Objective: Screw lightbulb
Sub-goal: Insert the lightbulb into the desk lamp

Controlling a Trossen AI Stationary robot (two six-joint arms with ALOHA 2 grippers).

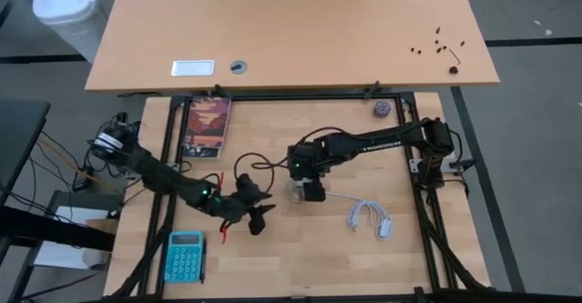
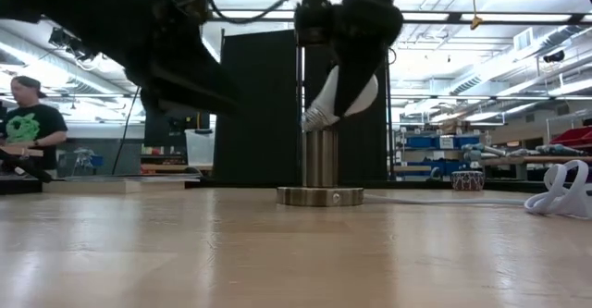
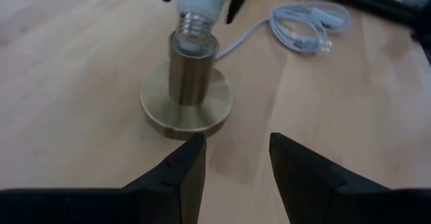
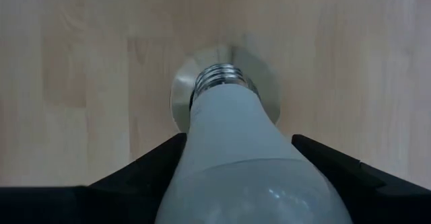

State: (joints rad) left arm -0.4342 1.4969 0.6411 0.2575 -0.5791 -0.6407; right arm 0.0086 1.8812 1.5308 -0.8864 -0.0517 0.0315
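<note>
We see a matt white lightbulb with metal thread, a brushed metal socket, and a smooth wooden desk.

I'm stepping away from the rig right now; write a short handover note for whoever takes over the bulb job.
Right gripper: shut on the lightbulb, holding it tilted, screw base down, just over the mouth of the socket.
Left gripper: empty, its fingers close together, waiting over the table short of the socket and pointing at it.
Socket: upright on its round base mid-table, white cord coiled to its right.
Done: bulb picked up and brought to the socket.
Left: straighten the bulb, seat the threads, turn it in, release. The threads look not yet engaged.
</note>
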